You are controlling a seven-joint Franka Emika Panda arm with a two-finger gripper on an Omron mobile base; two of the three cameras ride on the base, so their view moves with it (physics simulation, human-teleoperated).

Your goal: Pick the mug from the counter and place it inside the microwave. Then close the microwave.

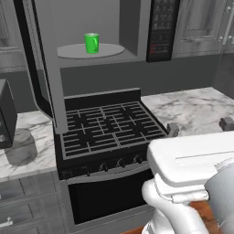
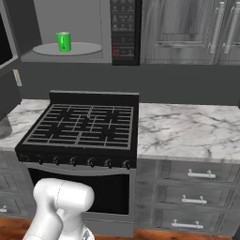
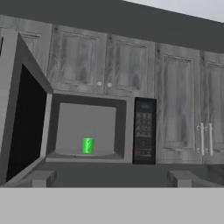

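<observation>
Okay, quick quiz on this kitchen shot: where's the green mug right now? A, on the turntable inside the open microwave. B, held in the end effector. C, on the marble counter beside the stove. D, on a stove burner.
A: the green mug stands on the round turntable inside the microwave, whose door is swung open to the left.

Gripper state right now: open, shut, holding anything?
Gripper: open and empty, fingertips wide apart; the mug sits on the turntable inside the open microwave.

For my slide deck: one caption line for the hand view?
Green mug on the turntable inside the microwave, door open.
</observation>
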